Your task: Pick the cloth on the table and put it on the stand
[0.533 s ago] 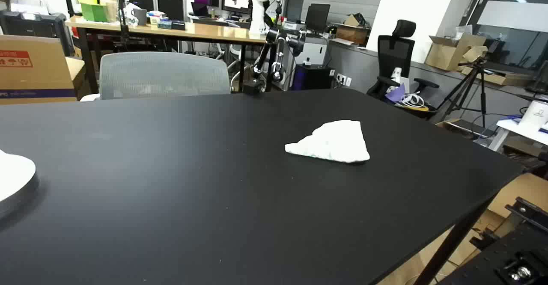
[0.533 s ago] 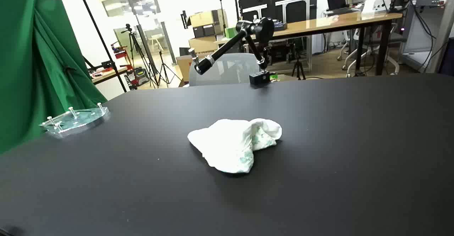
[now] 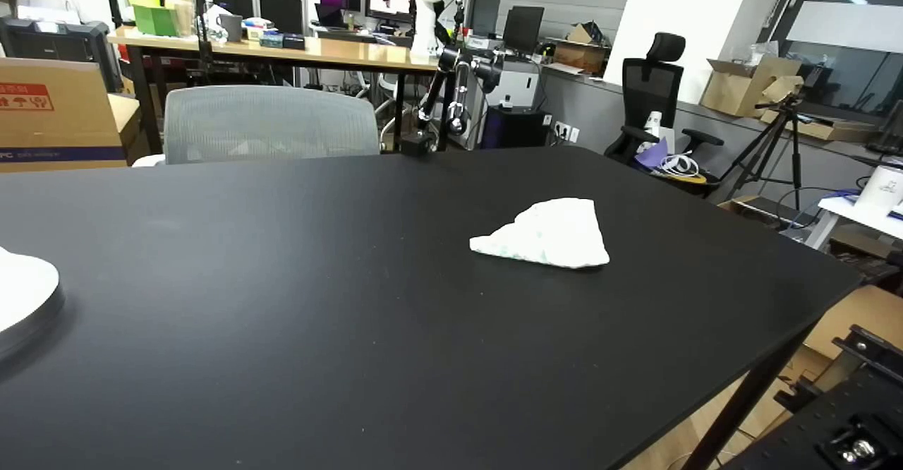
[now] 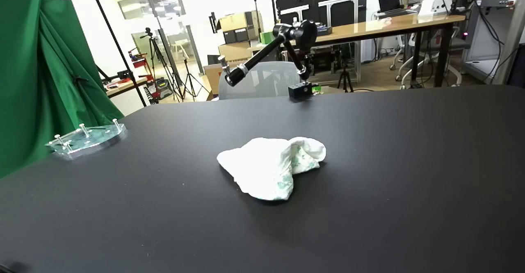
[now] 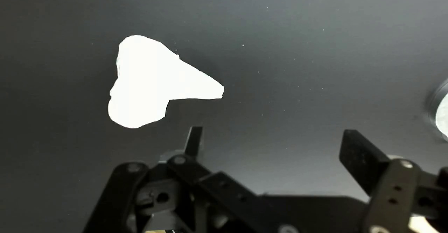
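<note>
Crumpled white fabric cloth [image 4: 262, 168] lies on flat black bench [image 4: 389, 211]; black two-fingered tool [image 5: 272, 131] spread wide

The cloth sits bunched on the bench in all three views, and in an exterior view a pale green print shows near its lower edges. In the wrist view it is washed out to plain white, its narrow end pointing right.

The tool enters from the bottom of the wrist view with its fingers [image 5: 193, 142] far apart and gripping nothing; bench surface shows between them. The cloth lies past the fingertips, to the left, touching neither.

Well apart from the cloth, a clear, curved-edged plate [image 4: 96, 138] with upright metal bolts [image 4: 84, 130] rests on the bench near a green fabric curtain [image 4: 37, 72]. A white, rounded shape [image 3: 25, 283] with a thick greyish side is cut off at the left of an exterior view, and the wrist view catches a white, round-edged piece [image 5: 443, 115] at its right. Whether these are the plate cannot be told.

A grey mesh-backed chair [image 3: 271, 124] stands behind the bench in both exterior views.
</note>
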